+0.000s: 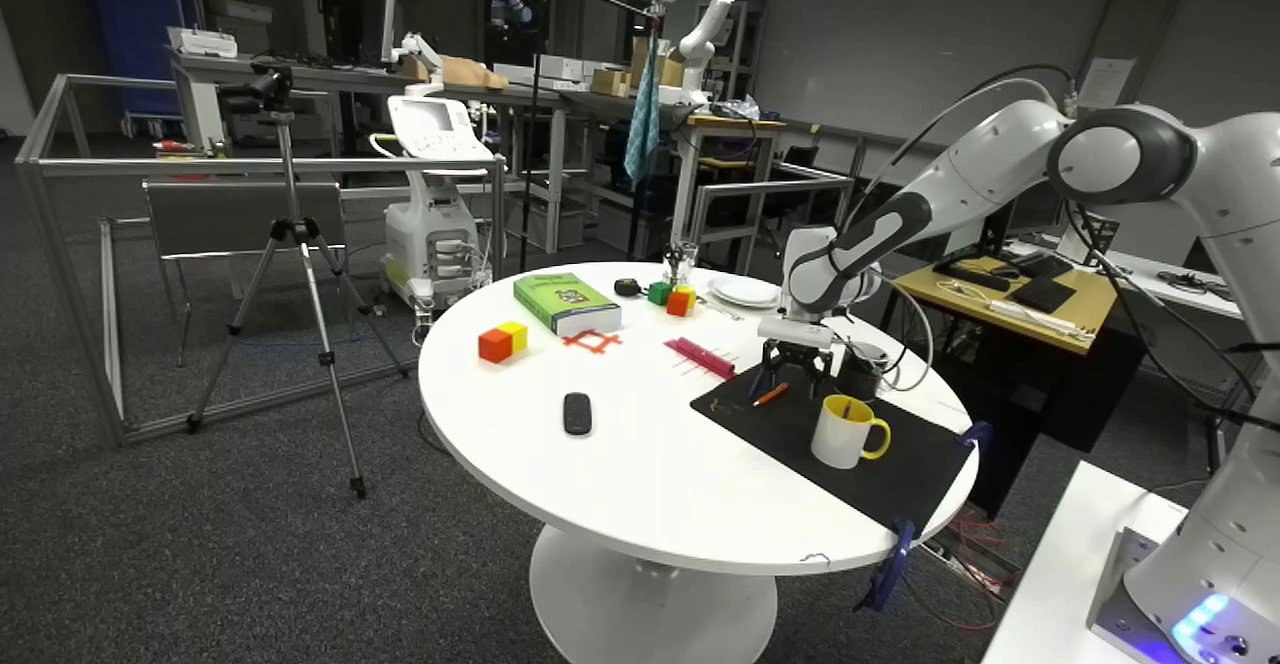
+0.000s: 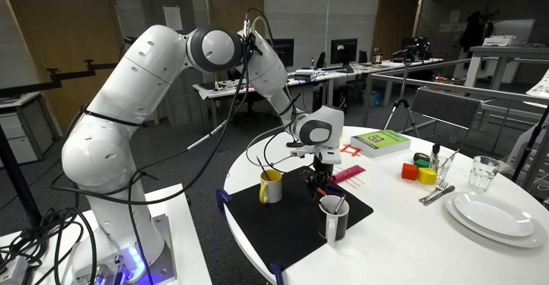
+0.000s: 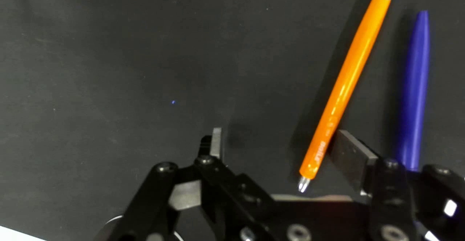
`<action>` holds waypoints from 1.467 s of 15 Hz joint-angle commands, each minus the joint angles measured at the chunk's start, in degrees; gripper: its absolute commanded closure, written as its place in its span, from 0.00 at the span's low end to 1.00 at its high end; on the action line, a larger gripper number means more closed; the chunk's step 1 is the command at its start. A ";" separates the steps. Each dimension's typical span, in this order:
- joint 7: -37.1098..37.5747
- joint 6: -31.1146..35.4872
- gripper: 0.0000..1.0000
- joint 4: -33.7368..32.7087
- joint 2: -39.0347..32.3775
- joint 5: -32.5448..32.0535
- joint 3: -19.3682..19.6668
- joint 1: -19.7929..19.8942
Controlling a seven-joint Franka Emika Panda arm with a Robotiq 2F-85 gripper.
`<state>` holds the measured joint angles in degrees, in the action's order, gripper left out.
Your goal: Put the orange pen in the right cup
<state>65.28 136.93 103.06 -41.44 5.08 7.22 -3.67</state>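
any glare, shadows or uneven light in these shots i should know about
Wrist view: soft shadows lie left of the orange pen and the blue pen, with pale glare on the orange one; both exterior views: the white tabletop is bright, the back wall dim, and the base light glows blue.

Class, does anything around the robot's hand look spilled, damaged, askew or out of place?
Nothing looks spilled or damaged. In the wrist view, though, the orange pen looks askew: it slants, its lower end off-centre within the open hand, crowding one finger. A blue pen lies on that finger's outer side.
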 commanded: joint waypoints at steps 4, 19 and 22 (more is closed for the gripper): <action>-0.04 -0.70 0.73 -1.09 -0.68 -1.02 1.23 -0.76; 1.08 -0.72 0.97 2.40 10.33 -5.23 3.52 -3.06; 2.69 0.94 0.97 3.72 14.51 -10.07 5.69 -4.38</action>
<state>65.68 136.55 102.84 -33.00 -0.29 10.38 -6.16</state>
